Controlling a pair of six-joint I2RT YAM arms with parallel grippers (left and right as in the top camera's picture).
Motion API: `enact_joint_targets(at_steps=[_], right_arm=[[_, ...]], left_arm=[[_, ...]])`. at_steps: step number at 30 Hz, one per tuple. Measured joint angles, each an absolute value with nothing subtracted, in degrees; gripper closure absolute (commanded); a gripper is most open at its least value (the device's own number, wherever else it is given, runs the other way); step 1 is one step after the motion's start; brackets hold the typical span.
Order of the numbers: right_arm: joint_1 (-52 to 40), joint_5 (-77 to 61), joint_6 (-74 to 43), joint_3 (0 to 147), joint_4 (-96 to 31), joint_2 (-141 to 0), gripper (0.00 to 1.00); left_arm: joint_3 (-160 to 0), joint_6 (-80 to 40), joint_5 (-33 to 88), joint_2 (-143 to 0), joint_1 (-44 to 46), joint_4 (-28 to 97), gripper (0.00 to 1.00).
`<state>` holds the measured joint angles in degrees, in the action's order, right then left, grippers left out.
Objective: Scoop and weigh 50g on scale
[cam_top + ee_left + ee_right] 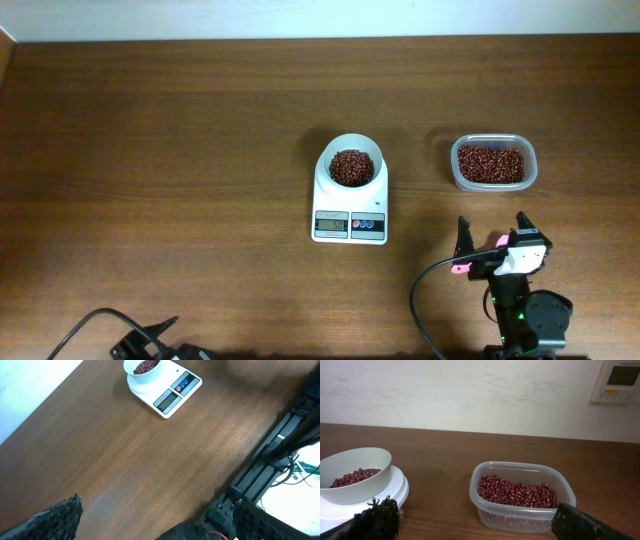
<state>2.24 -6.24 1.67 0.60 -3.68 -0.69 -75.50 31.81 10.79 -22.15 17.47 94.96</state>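
Loose, light, roll-prone beans (490, 164) in upper-right tub (493, 138): scoop, never pinch. Left claw (157, 515), right claw (477, 519): wide open, empty.

My table (180, 150) is dark brown wood, its grain running left to right, and it fills almost the whole overhead frame. Two things sit directly on it. The white scale (349, 225) is just right of centre. A clear plastic tub (492, 188) is further right and slightly higher in the frame, well apart from the scale.
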Motion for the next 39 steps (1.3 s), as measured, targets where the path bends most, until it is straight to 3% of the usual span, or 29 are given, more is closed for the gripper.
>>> enact_joint_targets(at_steps=[15,22,39], right_arm=[[2.24,-6.24,1.67,0.60,-3.68,-0.69,0.01],[2.24,-6.24,1.67,0.60,-3.68,-0.69,0.01],[2.24,-6.07,1.65,0.60,-3.68,-0.69,0.01]], left_arm=[[-75.18,31.81,9.10,-21.56,16.84,95.15,0.01],[-74.94,31.81,9.04,-12.23,8.99,95.00,0.01],[-73.19,39.07,13.74,-0.93,8.75,95.37,0.01]])
